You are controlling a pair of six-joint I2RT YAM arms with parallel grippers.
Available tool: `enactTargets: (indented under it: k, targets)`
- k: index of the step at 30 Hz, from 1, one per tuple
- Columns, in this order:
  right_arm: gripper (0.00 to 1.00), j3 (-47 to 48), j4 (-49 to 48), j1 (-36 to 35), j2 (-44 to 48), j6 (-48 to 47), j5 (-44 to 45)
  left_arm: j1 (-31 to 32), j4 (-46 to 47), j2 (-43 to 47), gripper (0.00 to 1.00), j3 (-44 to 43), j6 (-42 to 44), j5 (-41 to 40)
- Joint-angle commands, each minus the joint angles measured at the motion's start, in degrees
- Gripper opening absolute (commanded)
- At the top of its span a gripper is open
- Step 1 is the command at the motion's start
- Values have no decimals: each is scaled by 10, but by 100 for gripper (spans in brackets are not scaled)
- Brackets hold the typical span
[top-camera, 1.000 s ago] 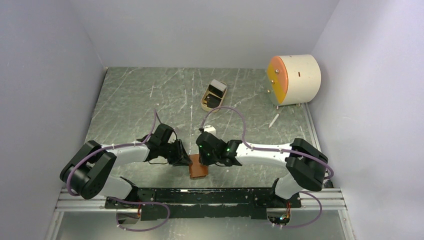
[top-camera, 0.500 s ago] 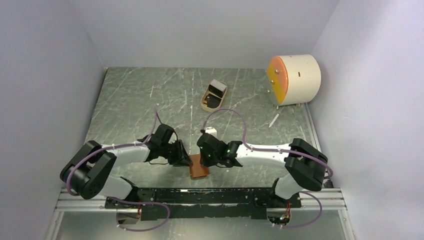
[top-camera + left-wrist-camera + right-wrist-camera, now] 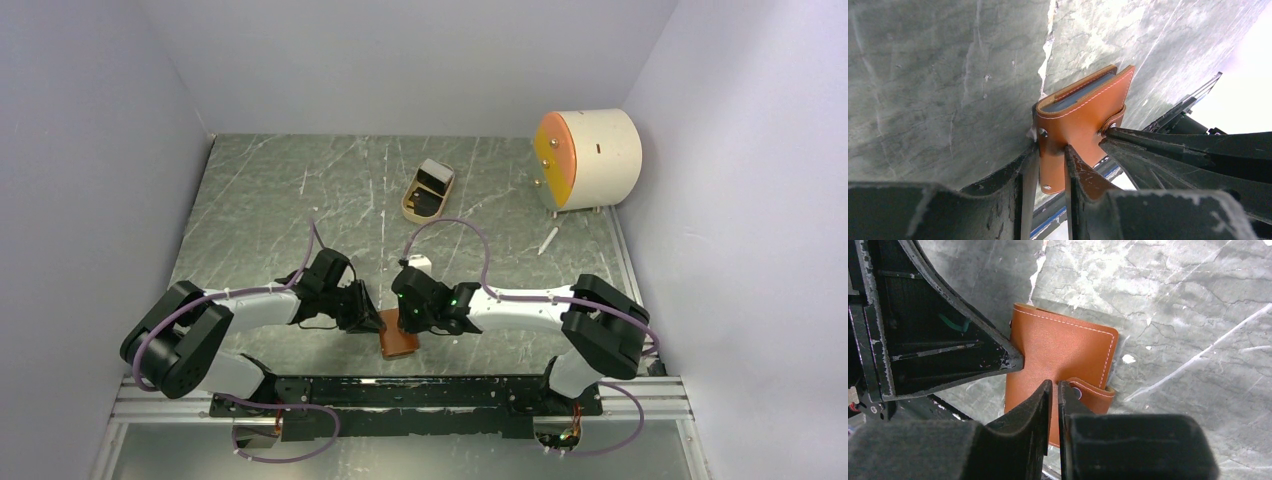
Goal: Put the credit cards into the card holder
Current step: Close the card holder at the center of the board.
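Note:
The reddish-brown card holder (image 3: 397,343) lies folded near the table's front edge, between the two arms. In the left wrist view my left gripper (image 3: 1050,150) is shut on the card holder (image 3: 1083,117), one finger on each side of its lower leather edge. A blue-grey card edge (image 3: 1075,96) shows in its top slot. My right gripper (image 3: 1055,385) stands over the card holder (image 3: 1063,352) with its jaws almost together and nothing between them, its tips just left of the snap tab (image 3: 1093,392). Two more credit cards, one whitish (image 3: 436,176) and one dark (image 3: 424,203), lie in the tan tray (image 3: 408,210).
A cream cylinder with an orange face (image 3: 590,158) stands at the back right, with a small white stick (image 3: 548,240) on the table in front of it. The black mounting rail (image 3: 400,392) runs along the near edge. Pale walls close in three sides.
The right gripper's jaws have narrowed over the card holder, and the right arm has shifted slightly left. The left gripper keeps its hold.

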State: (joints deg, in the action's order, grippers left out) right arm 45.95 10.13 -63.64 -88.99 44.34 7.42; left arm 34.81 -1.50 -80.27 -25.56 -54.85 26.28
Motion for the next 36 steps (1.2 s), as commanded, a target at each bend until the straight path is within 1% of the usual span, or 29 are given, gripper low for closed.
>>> enactTargets:
  k: [1, 3, 8, 11, 14, 23, 29, 36]
  targets:
    - [14, 2, 19, -5, -11, -1, 11, 8, -4, -9, 32, -1, 3, -18]
    - [14, 8, 24, -5, -3, -7, 15, 8, 0, -10, 31, 2, 2, -16]
    - [18, 44, 62, -5, 35, -22, 35, 9, 2, -16, 32, -1, 3, -17]
    - [21, 39, 74, -3, 49, -22, 54, 9, 2, -20, 31, -1, 3, -17]
    - [23, 23, 74, -2, 52, -17, 55, 10, -6, -18, 31, -3, 5, -19]
    - [24, 5, 59, 6, 28, -13, 47, 12, -14, -16, 31, -8, 5, -24]
    - [24, -7, 25, 8, 17, -12, 23, 12, -15, -11, 31, -7, 5, -26]
    - [18, -12, 2, 8, 3, -8, -1, 12, -11, -22, 31, -11, 6, -22]
